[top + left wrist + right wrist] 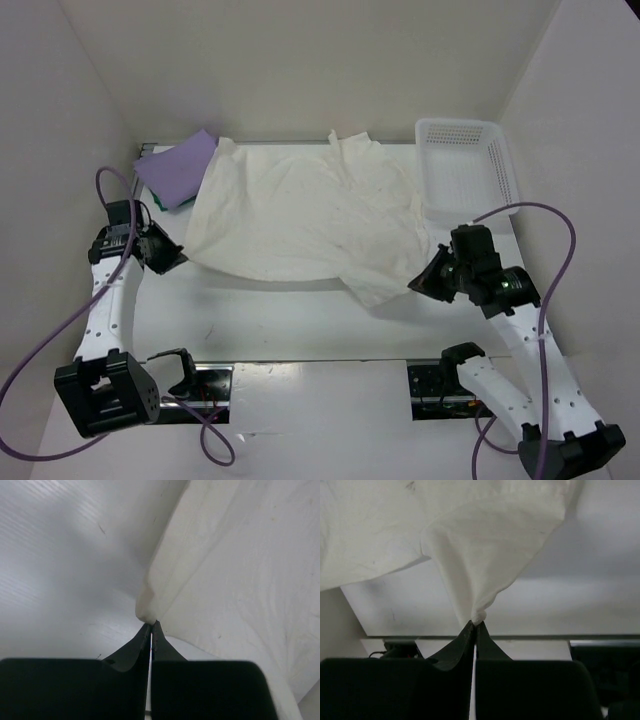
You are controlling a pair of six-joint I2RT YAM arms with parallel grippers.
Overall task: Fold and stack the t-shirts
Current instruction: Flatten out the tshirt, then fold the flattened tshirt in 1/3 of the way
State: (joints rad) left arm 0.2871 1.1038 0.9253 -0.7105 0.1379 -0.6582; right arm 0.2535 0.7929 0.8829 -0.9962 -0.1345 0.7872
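The cream-white t-shirt [300, 210] lies spread across the middle of the table, lifted at its two near corners. My left gripper [183, 259] is shut on its near left corner, and the left wrist view shows the cloth [235, 565] pinched at the tips of the left gripper [151, 624]. My right gripper [415, 285] is shut on the near right corner; the cloth [485, 545] hangs down from the right gripper [476, 623] in a loose fold. A lavender-purple t-shirt [175, 165] lies folded at the back left on a green t-shirt [160, 198], of which only an edge shows.
A white perforated basket [480, 165] stands at the back right corner, next to the cream shirt's sleeve. White walls enclose the table on three sides. Purple cables loop from both arms near the table's front edge.
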